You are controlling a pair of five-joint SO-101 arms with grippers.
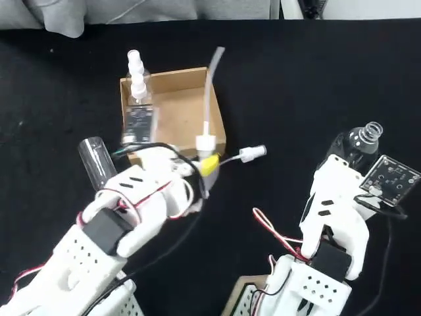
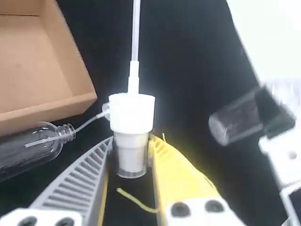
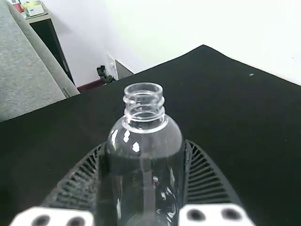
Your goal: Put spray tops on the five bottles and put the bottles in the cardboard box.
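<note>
My left gripper is shut on a white spray top, whose dip tube points up and away, just off the cardboard box's near right corner. A capped bottle lies in the box along its left side. An uncapped clear bottle lies by the box's front wall. Another spray top rests on the table to the right of the box. My right gripper is shut on an open-necked clear bottle, held above the table at the right.
Black cloth covers the table. A grey fabric edge lies along the far side. The right arm's bottle appears off to one side in the left wrist view.
</note>
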